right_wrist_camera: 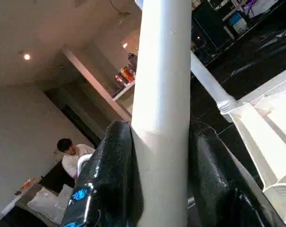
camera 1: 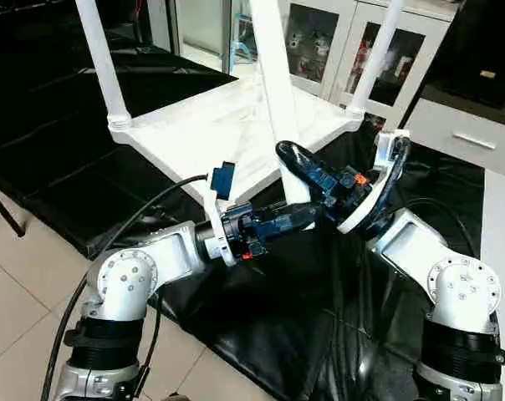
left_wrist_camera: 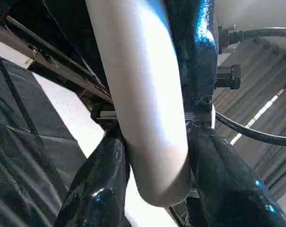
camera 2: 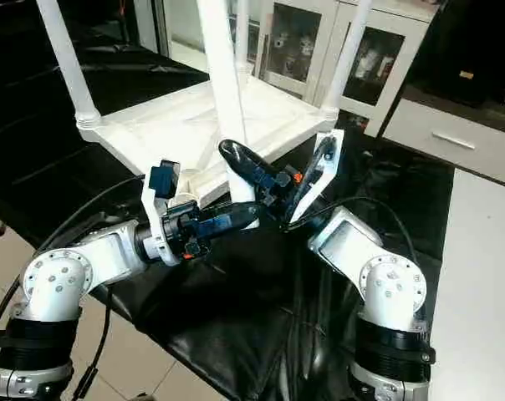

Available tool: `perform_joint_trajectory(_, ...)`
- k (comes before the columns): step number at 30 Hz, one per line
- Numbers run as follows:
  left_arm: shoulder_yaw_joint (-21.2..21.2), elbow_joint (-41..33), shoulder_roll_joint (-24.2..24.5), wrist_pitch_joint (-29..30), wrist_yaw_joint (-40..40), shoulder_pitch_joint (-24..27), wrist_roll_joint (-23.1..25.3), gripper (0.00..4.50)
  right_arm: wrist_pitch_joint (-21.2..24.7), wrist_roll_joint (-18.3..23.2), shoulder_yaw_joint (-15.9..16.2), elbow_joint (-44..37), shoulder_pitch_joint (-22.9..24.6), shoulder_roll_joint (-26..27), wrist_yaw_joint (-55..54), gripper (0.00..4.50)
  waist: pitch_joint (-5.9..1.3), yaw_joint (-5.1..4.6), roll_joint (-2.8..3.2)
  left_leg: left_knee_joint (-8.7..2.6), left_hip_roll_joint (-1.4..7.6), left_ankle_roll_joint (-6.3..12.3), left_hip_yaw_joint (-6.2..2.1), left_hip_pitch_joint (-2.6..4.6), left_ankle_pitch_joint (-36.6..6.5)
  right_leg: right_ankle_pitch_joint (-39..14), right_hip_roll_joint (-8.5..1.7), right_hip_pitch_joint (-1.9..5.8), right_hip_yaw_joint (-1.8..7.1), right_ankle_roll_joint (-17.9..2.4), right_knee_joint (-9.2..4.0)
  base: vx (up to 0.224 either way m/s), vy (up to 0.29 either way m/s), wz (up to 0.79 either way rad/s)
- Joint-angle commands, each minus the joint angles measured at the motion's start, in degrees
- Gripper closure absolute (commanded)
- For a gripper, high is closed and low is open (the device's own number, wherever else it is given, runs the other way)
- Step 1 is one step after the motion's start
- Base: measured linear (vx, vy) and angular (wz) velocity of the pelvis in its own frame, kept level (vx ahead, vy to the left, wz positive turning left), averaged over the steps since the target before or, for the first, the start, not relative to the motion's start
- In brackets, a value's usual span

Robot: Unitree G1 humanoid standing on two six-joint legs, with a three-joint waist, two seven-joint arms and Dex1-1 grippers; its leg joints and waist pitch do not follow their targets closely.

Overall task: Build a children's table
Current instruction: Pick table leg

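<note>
Both pincers, left pincer (left_wrist_camera: 152, 189) and right pincer (right_wrist_camera: 162, 156), pinching fourth leg (camera 1: 273, 92); your risk: tilted entry jams near corner socket (camera 2: 186, 200).

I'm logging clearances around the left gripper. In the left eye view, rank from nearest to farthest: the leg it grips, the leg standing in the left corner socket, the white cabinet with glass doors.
From the left gripper:
1. Gripped leg, between its fingers at the tabletop's near corner.
2. Left corner leg, upright, off to the left.
3. Glass-door cabinet, behind the tabletop.
</note>
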Motion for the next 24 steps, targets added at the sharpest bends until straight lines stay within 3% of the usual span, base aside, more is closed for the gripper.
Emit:
perform_joint_trajectory(1,-0.6,0.8,0.5,-1.0,2.1,-1.0,2.9,2.75,-0.4,-0.6,0.8,-0.8,0.0,-0.8,-1.1,3.19,-3.94,0.10,0.14,-4.00,0.36,-2.73,0.54,0.17,-7.3,-11.3,-3.29,3.35,2.40,-4.1,-4.51,0.000,0.000,0.00)
perform_joint_trajectory(9,-2.2,-0.8,2.7,-2.7,1.6,-0.2,5.7,2.78,-1.8,-2.3,1.2,-1.0,0.5,-1.1,-1.9,3.19,-4.04,0.07,0.56,-4.00,0.39,-2.99,0.47,0.26,-7.5,-10.1,-3.24,3.34,2.40,-4.4,-4.43,0.000,0.000,0.00)
perform_joint_trajectory(10,-2.2,-0.9,2.8,-2.7,1.6,-0.2,5.7,2.78,-1.8,-2.2,1.2,-1.0,0.5,-1.1,-1.9,2.84,-4.06,0.04,0.63,-4.02,0.37,-3.05,0.45,0.24,-7.5,-9.8,-3.22,3.40,2.38,-4.6,-4.34,0.000,0.000,0.00)
perform_joint_trajectory(11,-2.1,-1.2,2.9,-2.6,1.6,-0.1,5.6,2.78,-1.9,-2.2,1.1,-1.0,0.6,-1.0,-2.0,2.84,-4.07,0.04,0.60,-4.01,0.37,-3.05,0.45,0.25,-7.5,-9.6,-3.22,3.40,2.37,-4.7,-4.31,0.000,0.000,0.00)
perform_joint_trajectory(13,-1.8,-1.6,3.2,-2.4,1.7,0.0,5.2,2.78,-1.9,-2.0,0.8,-0.9,0.7,-1.1,-2.2,2.39,-4.00,-0.02,0.69,-4.01,0.35,-3.12,0.46,0.30,-8.0,-10.1,-3.18,3.35,2.36,-4.8,-4.38,0.000,0.000,0.00)
perform_joint_trajectory(20,-2.9,-2.5,5.5,-3.3,0.4,0.7,6.1,2.91,-2.8,-2.2,0.6,-0.5,0.7,-1.6,-2.4,1.87,-3.98,-0.04,0.84,-4.12,0.37,-3.32,0.39,0.45,-8.7,-11.3,-3.12,3.27,2.35,-4.0,-4.53,0.000,0.000,0.00)
perform_joint_trajectory(24,-2.7,-3.8,6.1,-3.3,-0.6,1.1,5.5,3.09,-3.3,-2.3,0.0,0.3,0.3,-2.0,-2.7,1.56,-4.02,0.02,0.91,-4.07,0.40,-3.52,0.40,0.48,-9.0,-11.1,-3.20,3.20,2.37,-4.7,-4.41,0.000,0.000,0.00)
